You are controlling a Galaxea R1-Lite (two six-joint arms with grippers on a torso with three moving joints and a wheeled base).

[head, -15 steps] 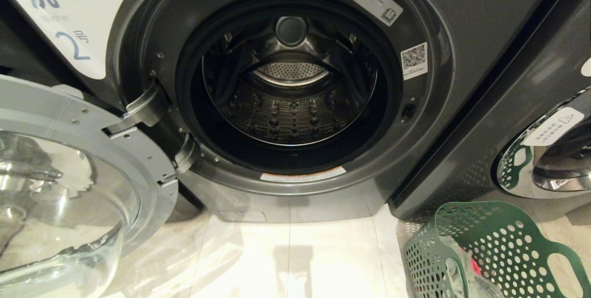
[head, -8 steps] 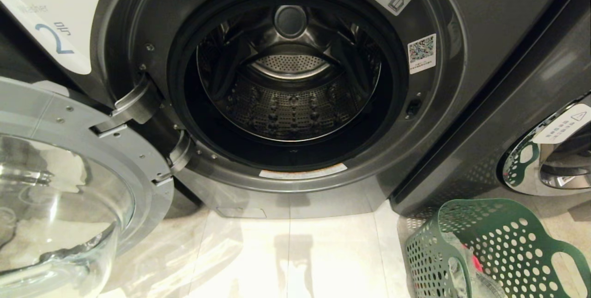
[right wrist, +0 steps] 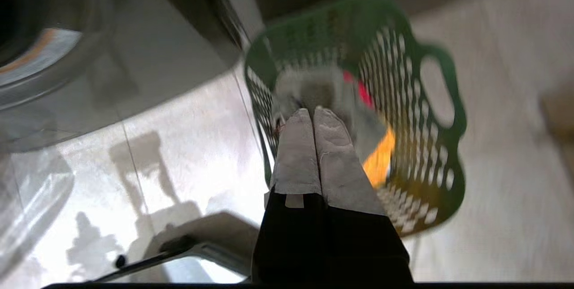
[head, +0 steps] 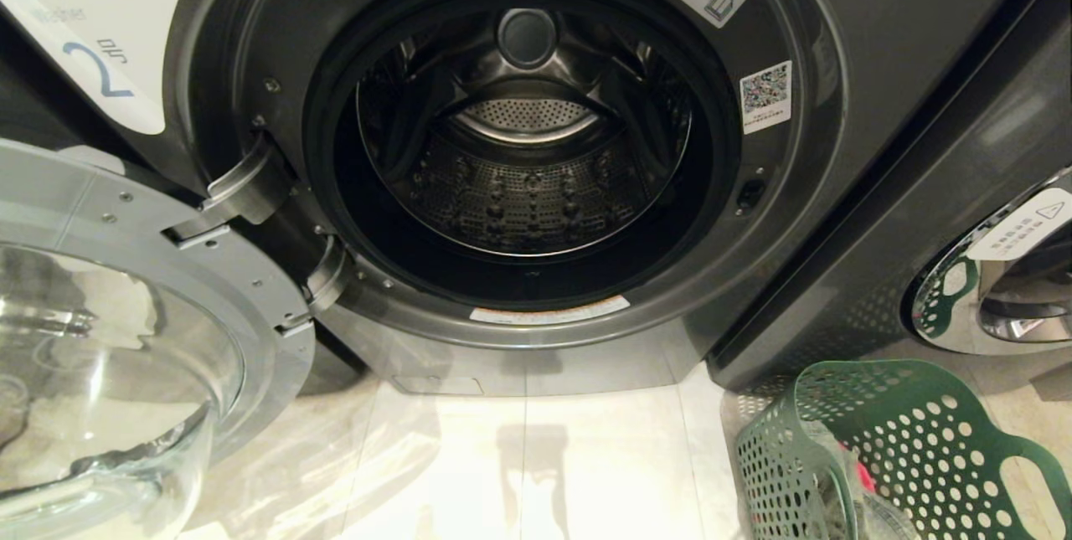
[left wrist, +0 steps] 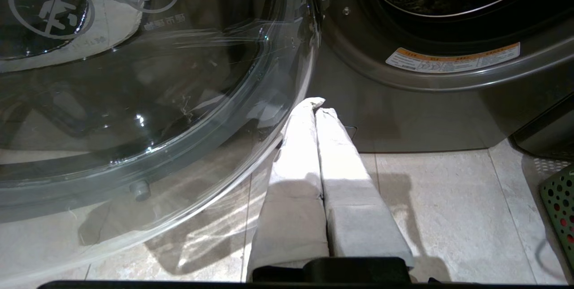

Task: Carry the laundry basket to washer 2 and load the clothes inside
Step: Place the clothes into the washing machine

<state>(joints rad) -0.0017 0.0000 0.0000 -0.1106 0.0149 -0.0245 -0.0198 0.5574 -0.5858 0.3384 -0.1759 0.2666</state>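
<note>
Washer 2 [head: 837, 12] right in front of me, door [head: 159, 306] swung wide open to my left, drum [head: 523, 180] w/ nothing in it. Laundry basket [head: 921, 439] on the floor [head: 536, 473] at my right, in front of the neighbouring washer [head: 997, 289], just beside washer 2's lower right corner. Clothes [right wrist: 332, 96] in the basket: grey-green piece on top, red and yellow-orange bits showing beside it. My right gripper [right wrist: 313, 112] hangs above the basket, fingers pressed together, holding nothing. My left gripper [left wrist: 316, 105] sits low over the tiles next to the glass door, fingers also pressed together, nothing in them.
</note>
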